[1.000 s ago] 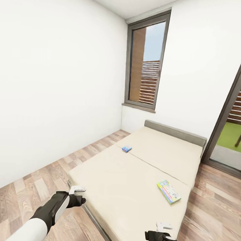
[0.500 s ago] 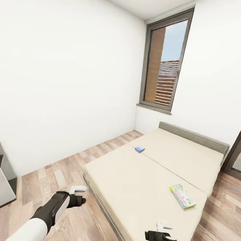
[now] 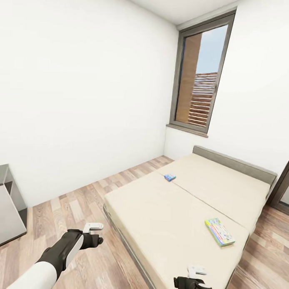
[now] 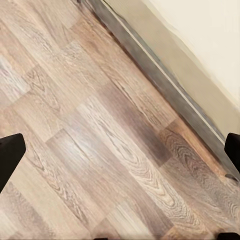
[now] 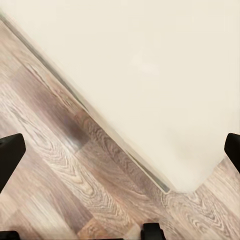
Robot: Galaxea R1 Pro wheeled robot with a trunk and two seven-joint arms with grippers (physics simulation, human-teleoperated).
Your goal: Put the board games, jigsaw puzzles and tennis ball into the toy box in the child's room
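Two board games lie on the cream bed. A small blue one sits near the bed's far left edge. A green-edged colourful one lies close to the right edge. My left gripper hangs open over the wood floor beside the bed; its dark fingertips stand wide apart with nothing between them. My right gripper is open too, above the bed's near corner, its fingertips also spread and empty. The toy box, jigsaw puzzles and tennis ball are out of view.
A grey piece of furniture stands against the wall at the left. A tall dark-framed window is behind the low grey headboard, and a dark door frame at the right. Plank floor runs along the bed's left side.
The camera has turned left, so the bed and window sit further right and the grey furniture has come into sight. Both arms hold the same pose.
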